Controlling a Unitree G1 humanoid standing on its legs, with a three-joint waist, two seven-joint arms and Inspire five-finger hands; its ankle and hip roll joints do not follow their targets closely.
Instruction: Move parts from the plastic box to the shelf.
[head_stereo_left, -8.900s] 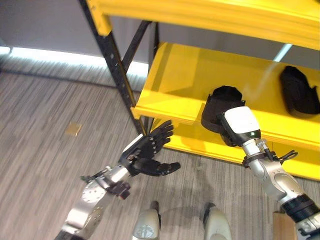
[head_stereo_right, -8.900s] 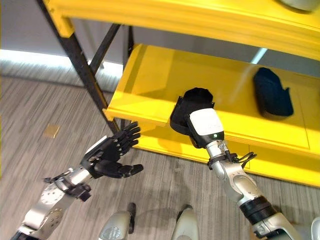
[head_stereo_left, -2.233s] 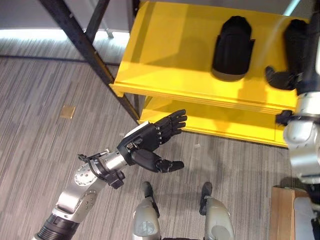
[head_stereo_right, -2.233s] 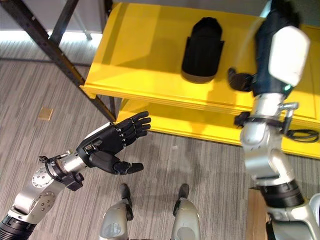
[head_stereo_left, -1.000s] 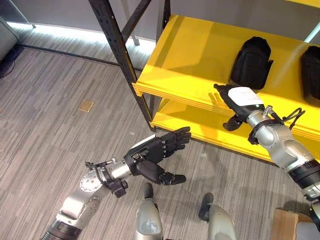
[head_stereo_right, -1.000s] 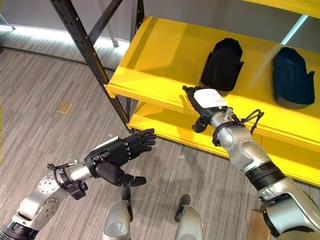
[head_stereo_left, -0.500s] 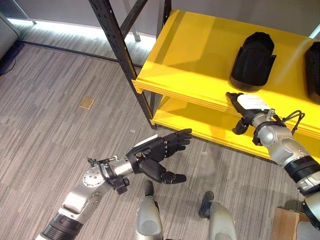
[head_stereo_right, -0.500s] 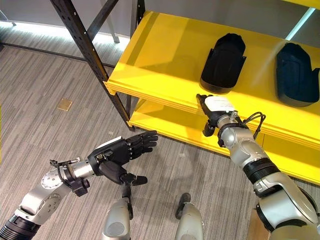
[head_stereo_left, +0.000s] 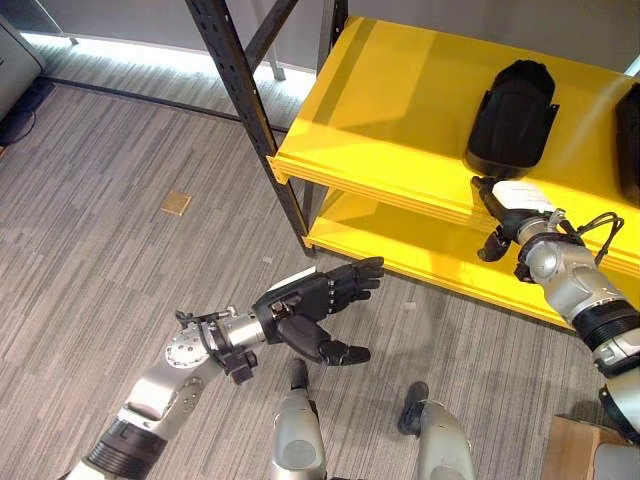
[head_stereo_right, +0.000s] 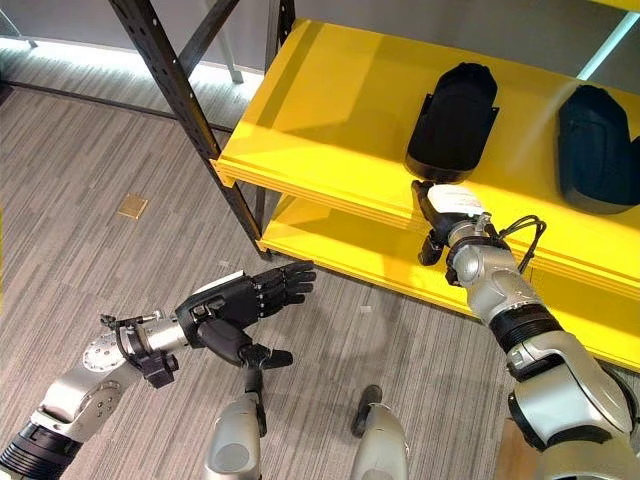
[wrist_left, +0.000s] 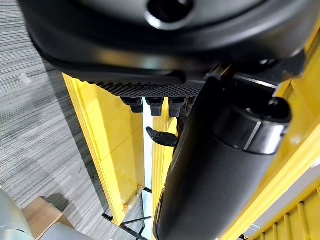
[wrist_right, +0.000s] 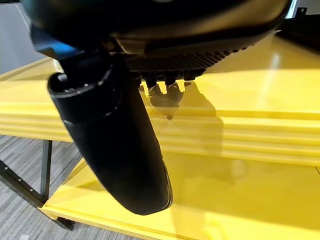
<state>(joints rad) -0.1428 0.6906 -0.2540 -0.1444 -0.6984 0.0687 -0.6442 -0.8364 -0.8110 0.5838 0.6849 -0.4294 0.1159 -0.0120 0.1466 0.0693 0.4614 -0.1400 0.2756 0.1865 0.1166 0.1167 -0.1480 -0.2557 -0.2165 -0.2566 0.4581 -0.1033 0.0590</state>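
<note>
Black part (head_stereo_left: 511, 118) lengthwise front-to-back on shelf (head_stereo_left: 400, 110)

Shelf access: left half lying open
Two black parts (head_stereo_right: 452, 120) (head_stereo_right: 596, 132) occupying right side of yellow shelf (head_stereo_right: 320, 110); black upright (head_stereo_right: 175, 85) blocking left corner.

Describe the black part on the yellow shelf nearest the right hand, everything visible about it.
The black part is a matte, dark, moulded-looking piece with a rounded, domed far end and a wider, open near end whose rim looks greyish. Small angular tabs jut from its sides. It lies flat on the yellow shelf, lengthways front to back, set in from the front edge. A second black part lies apart to its right. The right hand is at the shelf's front edge just below it, open, not touching it.
</note>
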